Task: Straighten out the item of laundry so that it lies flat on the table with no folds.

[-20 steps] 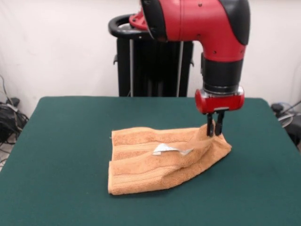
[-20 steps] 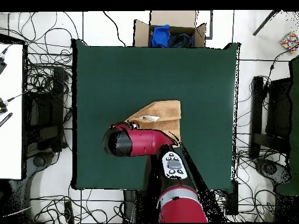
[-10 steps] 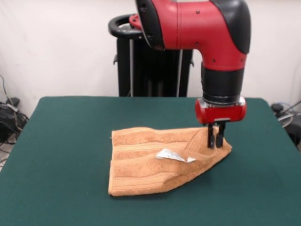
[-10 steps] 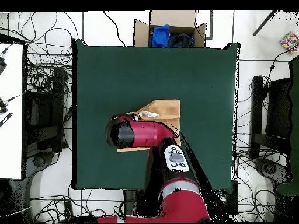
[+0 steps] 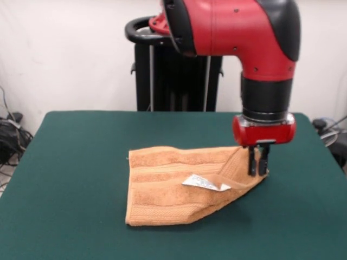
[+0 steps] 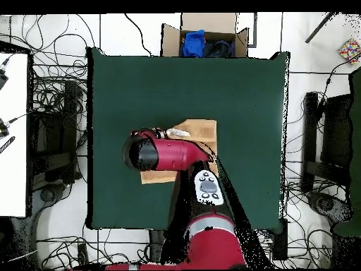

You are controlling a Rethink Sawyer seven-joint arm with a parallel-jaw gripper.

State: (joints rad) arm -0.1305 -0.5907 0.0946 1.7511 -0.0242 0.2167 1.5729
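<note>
The orange-tan towel point(image 5: 173, 184) lies partly folded on the dark green table point(image 5: 81, 162), with its right side doubled over. Its white care tag point(image 5: 205, 183) shows near the fold. My gripper point(image 5: 258, 168) is shut on the towel's right corner and holds it just above the table, stretching an edge up from the tag. In the overhead view the red arm point(image 6: 169, 155) covers the gripper and most of the towel point(image 6: 201, 133). Only the towel's far part and a strip point(image 6: 156, 177) show on the table point(image 6: 141, 85).
The black pedestal point(image 5: 173, 70) stands behind the table's far edge. A cardboard box point(image 6: 204, 35) with dark and blue items sits beyond the table's far edge in the overhead view. Cables point(image 6: 49, 106) lie on the floor around the table.
My gripper has moved right in the front view with the towel corner in it. The folded flap has been drawn out and the tag has shifted right with it.
</note>
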